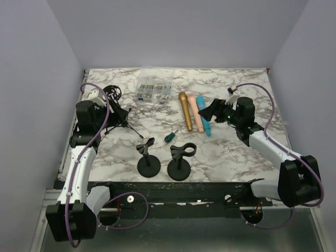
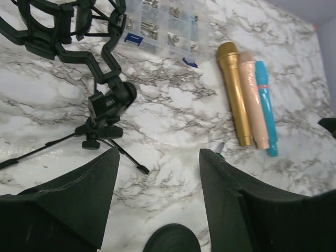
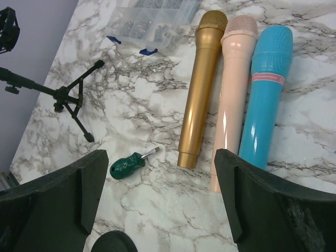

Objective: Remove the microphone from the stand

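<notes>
R jaws were wide open, nothing held, hovering over 3 mics. Gold mic (image 3: 199,89), pink mic (image 3: 231,100) and blue mic (image 3: 265,94) lay flat on the desk (image 1: 236,152), side by side, heads to the far side. Gold + pink sat just ahead of the gap, blue ahead of one finger. L jaws were open too, empty, mics well off to their right. Left stand (image 1: 148,157) and right stand (image 1: 180,160) stood near the front edge, apart from the mics. Tripod w/ shock mount (image 2: 105,105) sat ahead-left of L jaws. Screwdriver (image 3: 128,164) lay near the gold mic's tail, parts box (image 1: 153,90) behind. Pink band ran round the blue mic.
</notes>
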Controlling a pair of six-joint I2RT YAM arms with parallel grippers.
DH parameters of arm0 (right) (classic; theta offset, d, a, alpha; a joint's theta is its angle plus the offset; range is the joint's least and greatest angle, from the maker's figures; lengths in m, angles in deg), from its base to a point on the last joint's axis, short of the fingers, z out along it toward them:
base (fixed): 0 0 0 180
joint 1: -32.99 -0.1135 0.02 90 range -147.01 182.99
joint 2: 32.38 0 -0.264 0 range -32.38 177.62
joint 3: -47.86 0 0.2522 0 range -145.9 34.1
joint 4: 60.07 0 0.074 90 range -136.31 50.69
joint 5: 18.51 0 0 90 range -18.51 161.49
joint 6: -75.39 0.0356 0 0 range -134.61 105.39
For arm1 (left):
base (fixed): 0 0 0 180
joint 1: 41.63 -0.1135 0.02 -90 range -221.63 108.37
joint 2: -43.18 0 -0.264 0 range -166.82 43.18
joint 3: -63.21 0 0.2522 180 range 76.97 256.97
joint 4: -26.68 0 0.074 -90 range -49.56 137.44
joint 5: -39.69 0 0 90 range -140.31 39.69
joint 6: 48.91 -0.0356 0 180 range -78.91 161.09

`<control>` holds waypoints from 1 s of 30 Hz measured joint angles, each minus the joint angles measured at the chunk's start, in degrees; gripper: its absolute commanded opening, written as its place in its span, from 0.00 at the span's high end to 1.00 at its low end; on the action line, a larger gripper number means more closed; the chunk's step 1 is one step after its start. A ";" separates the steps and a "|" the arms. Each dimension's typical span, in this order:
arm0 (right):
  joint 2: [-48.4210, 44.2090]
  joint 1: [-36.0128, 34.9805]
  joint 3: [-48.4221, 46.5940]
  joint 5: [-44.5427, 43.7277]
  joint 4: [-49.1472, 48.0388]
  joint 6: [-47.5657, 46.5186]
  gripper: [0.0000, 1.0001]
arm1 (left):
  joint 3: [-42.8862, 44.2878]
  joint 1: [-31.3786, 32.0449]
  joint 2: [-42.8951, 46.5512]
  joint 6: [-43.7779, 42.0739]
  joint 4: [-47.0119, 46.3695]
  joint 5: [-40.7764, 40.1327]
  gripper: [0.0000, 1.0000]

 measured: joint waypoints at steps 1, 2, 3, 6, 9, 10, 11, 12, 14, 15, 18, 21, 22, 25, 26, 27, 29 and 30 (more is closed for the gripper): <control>0.00 0.00 0.00 0.00 0.02 0.00 0.09 | 0.92 1.07 -1.81 -1.18 0.42 -1.55 0.38; 0.00 0.00 0.00 0.00 0.02 0.00 0.09 | 1.57 1.66 -3.23 -2.10 0.68 -3.08 0.38; 0.00 0.00 0.00 0.00 0.02 0.00 0.09 | 2.05 2.03 -4.81 -2.84 1.09 -4.66 0.38; 0.00 0.00 0.00 0.00 0.02 0.00 0.09 | 2.89 2.25 -8.41 -4.13 2.38 -8.68 0.38; 0.00 0.00 0.00 0.00 0.00 0.00 0.09 | 3.65 2.29 -11.43 -4.83 2.80 -10.73 0.39; 0.00 0.00 0.00 0.02 0.00 0.00 0.09 | 3.80 2.38 -12.07 -4.98 2.71 -10.93 0.41; 0.00 0.00 0.00 0.00 0.00 0.00 0.09 | 3.98 2.54 -12.87 -5.14 2.51 -11.13 0.43; 0.00 0.00 0.00 0.00 0.00 0.00 0.09 | 4.15 2.69 -13.68 -5.25 2.45 -11.26 0.45; 0.00 0.00 0.00 0.00 0.00 0.00 0.09 | 4.70 3.08 -15.12 -5.44 2.45 -11.34 0.49; 0.00 0.00 0.00 0.00 0.00 0.00 0.09 | 4.94 3.21 -15.58 -5.55 2.29 -11.39 0.50; 0.00 0.00 0.00 0.00 0.00 0.00 0.09 | 5.38 3.41 -17.16 -5.81 1.77 -11.56 0.58; 0.00 0.00 0.00 0.00 0.00 0.00 0.09 | 5.95 3.41 -18.40 -6.21 1.70 -11.63 0.77; 0.00 0.00 0.00 0.00 0.00 -0.02 0.09 | 6.03 3.41 -18.64 -6.19 1.68 -11.54 0.83; 0.00 0.00 0.00 0.00 0.00 0.00 0.09 | 6.25 3.67 -18.67 -7.04 1.92 -11.56 1.00; 0.00 0.00 0.00 0.00 0.00 0.00 0.09 | 6.43 3.67 -18.67 -7.13 2.16 -11.67 1.00; 0.00 0.00 0.00 0.00 0.00 0.00 0.09 | 6.51 3.67 -18.60 -7.23 2.23 -11.69 1.00; 0.00 0.00 0.00 0.00 0.00 0.00 0.09 | 6.64 3.67 -17.90 -7.85 3.74 -13.00 1.00; -0.02 0.00 0.00 0.00 0.00 -0.02 0.09 | 6.64 3.67 -17.35 -7.91 4.90 -13.73 1.00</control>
